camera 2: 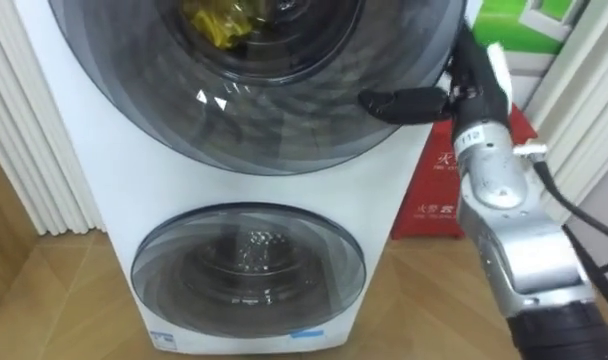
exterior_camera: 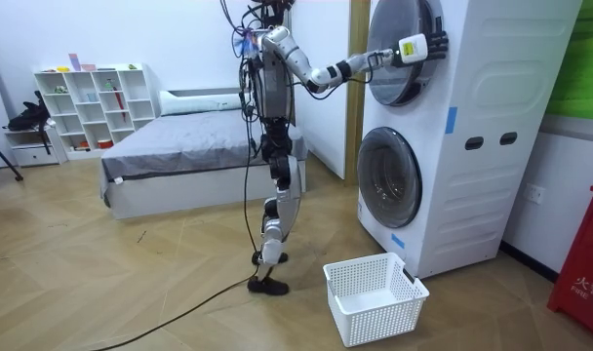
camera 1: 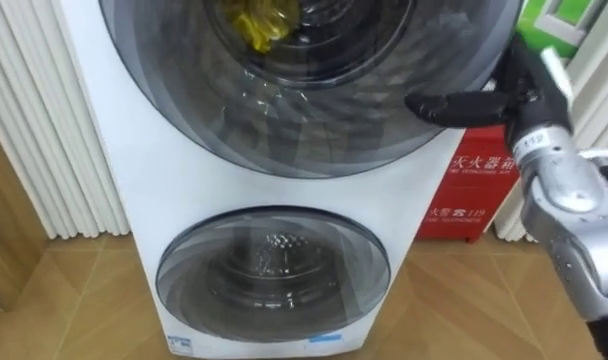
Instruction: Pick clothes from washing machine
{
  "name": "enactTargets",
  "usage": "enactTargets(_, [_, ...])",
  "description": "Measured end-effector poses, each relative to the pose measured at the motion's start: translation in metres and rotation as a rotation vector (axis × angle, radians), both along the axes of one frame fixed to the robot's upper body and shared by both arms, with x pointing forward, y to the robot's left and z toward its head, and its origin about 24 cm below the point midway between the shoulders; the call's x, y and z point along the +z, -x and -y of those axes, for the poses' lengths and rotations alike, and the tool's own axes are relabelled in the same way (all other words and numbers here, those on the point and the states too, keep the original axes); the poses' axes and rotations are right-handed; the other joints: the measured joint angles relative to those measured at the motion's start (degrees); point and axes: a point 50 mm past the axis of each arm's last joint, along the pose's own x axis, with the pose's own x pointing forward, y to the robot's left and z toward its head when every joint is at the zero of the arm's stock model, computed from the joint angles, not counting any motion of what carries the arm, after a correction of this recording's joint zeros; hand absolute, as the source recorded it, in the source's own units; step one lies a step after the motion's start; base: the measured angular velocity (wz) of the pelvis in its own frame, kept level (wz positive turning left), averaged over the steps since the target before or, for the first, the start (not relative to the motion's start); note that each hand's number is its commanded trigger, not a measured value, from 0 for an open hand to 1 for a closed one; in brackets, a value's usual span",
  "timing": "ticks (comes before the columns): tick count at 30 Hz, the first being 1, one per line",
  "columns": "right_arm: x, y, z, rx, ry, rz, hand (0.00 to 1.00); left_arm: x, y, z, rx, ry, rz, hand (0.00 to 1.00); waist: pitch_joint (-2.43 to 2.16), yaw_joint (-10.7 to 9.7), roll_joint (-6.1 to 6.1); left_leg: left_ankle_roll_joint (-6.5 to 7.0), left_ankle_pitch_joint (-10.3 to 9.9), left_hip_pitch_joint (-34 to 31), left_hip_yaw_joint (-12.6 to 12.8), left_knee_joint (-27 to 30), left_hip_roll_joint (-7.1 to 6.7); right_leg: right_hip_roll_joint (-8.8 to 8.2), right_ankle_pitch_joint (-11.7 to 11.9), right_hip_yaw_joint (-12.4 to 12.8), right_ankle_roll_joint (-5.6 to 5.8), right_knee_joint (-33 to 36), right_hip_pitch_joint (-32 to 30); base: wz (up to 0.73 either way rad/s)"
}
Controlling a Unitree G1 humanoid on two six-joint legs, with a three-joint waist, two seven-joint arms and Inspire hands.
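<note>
The stacked white washing machine (camera 1: 114, 150) stands right in front of me. Its upper round door (camera 1: 314, 120) is closed, and a yellow cloth (camera 1: 259, 25) shows through the glass inside the drum. My right hand (camera 1: 504, 92) reaches in from the right and rests at the door's right rim, a straight dark finger (camera 1: 439, 106) lying across the rim. The right eye view shows the same hand (camera 2: 466, 85) and cloth (camera 2: 212, 20). In the room view I stand upright before the machine, my right hand (exterior_camera: 418, 47) raised to the upper door (exterior_camera: 399, 54).
The lower drum door (camera 1: 274, 270) is closed too. A red box (camera 1: 469, 190) stands on the floor right of the machine, white ribbed panelling (camera 1: 44, 130) to its left. A white laundry basket (exterior_camera: 375, 295) sits on the floor by my feet; a bed (exterior_camera: 170, 156) lies behind me.
</note>
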Motion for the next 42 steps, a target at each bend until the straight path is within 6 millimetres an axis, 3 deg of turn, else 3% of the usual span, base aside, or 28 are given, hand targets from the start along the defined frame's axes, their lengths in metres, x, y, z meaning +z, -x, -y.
enactTargets(1, [0.008, 0.002, -0.008, 0.041, 0.010, 0.033, 0.00, 0.003, 0.001, -0.007, 0.012, -0.026, 0.005, 0.00, -0.23, 0.8, -0.27, -0.48, -0.3, -0.9, -1.6, 0.1, 0.89, 2.04, 2.7, 2.4, -2.94, -7.3, -3.3, -0.64])
enactTargets(2, [0.020, 0.007, -0.015, 0.073, 0.027, 0.090, 0.00, 0.002, 0.007, -0.011, 0.020, -0.046, -0.018, 0.00, -0.18, 0.0, -0.83, -3.21, -1.7, -1.1, -1.1, 0.1, 1.49, 1.46, 10.6, -0.3, -3.98, -9.1, -4.7, -0.35])
enactTargets(3, [0.023, 0.009, -0.017, 0.080, 0.029, 0.110, 0.00, 0.002, 0.008, -0.011, 0.024, -0.050, -0.028, 0.00, -0.22, -0.6, -0.53, -4.07, -2.2, -0.8, 1.0, -0.2, 2.22, 1.76, 10.6, -1.1, -4.04, -8.3, -4.4, 0.24])
enactTargets(4, [0.025, 0.010, -0.018, 0.081, 0.026, 0.131, 0.00, 0.001, 0.007, -0.011, 0.020, -0.052, -0.031, 0.00, -0.14, -0.9, -0.67, -5.02, -1.5, -0.2, 6.6, -0.6, 3.15, 1.74, 10.5, -1.6, -4.05, -8.2, -2.9, 0.34])
enactTargets(6, [0.029, 0.010, -0.020, 0.094, 0.024, 0.144, 0.00, 0.001, 0.002, -0.007, -0.013, -0.047, -0.024, 0.00, -0.01, -0.8, -0.58, -4.67, -0.8, -0.4, 10.7, -0.8, 3.86, 1.69, 10.3, -1.9, -3.70, -8.6, -1.0, 0.46])
enactTargets(9, [0.029, 0.008, -0.010, 0.063, -0.022, 0.134, 0.00, 0.000, 0.002, -0.005, -0.026, -0.053, -0.040, 0.00, 0.08, 0.2, -0.92, -3.64, -0.6, -0.4, 10.7, -0.7, 3.45, 1.62, 10.0, -1.1, -3.29, -8.8, -1.0, 0.14])
enactTargets(15, [0.026, 0.008, -0.014, 0.105, -0.042, 0.128, 0.00, 0.000, 0.010, -0.005, -0.012, -0.057, -0.074, 0.00, 0.02, 0.4, -0.60, -3.56, -0.5, -1.1, 10.9, -0.5, 2.42, 1.23, 8.7, -1.0, -2.71, -9.4, -0.7, 0.03])
enactTargets(19, [0.018, 0.016, -0.023, 0.145, -0.101, 0.158, 0.00, 0.000, 0.011, -0.004, -0.013, -0.051, -0.075, 0.00, 0.07, 0.4, -0.44, -4.13, -0.3, -1.0, 10.9, -0.3, 2.92, 1.70, 9.0, -1.1, -3.81, -9.4, -0.6, 0.00])
enactTargets(22, [0.011, 0.023, -0.023, 0.159, -0.107, 0.176, 0.00, -0.001, 0.008, -0.001, -0.029, -0.042, -0.069, 0.00, 0.08, 0.4, -0.40, -4.27, -0.2, -0.8, 10.9, -0.3, 3.04, 1.84, 8.8, -1.3, -4.02, -9.4, -0.4, 0.03])
enactTargets(27, [0.003, 0.027, -0.021, 0.156, -0.118, 0.177, 0.00, -0.002, 0.007, 0.002, -0.040, -0.031, -0.067, 0.00, 0.09, 0.3, -0.10, -4.27, -0.2, -0.5, 10.9, -0.3, 2.98, 1.76, 8.5, -1.4, -3.95, -9.4, 0.0, 0.02])
enactTargets(32, [-0.020, 0.035, -0.014, 0.160, -0.110, 0.125, 0.00, -0.003, 0.009, 0.003, -0.031, -0.028, -0.069, 0.00, 0.06, 0.3, -0.12, -4.26, -0.2, -0.7, 11.0, -0.4, 2.92, 1.62, 8.4, -1.8, -3.85, -9.6, 0.1, 0.04])
enactTargets(37, [-0.040, 0.042, -0.013, 0.197, -0.099, 0.053, 0.00, -0.004, 0.010, 0.006, -0.033, -0.015, -0.058, 0.00, -0.25, 0.3, 0.85, -4.25, -0.2, -0.6, 11.8, -0.4, 2.95, 1.58, 8.4, -1.6, -3.84, -9.5, 0.0, -0.01])
enactTargets(42, [-0.041, 0.052, -0.017, 0.224, -0.074, 0.061, 0.00, -0.005, 0.011, 0.010, -0.037, 0.001, -0.042, 0.00, -0.48, 0.1, 1.85, -4.25, -0.2, -0.6, 12.0, -0.5, 2.98, 1.67, 8.2, -1.3, -3.81, -9.4, -0.1, 0.00])
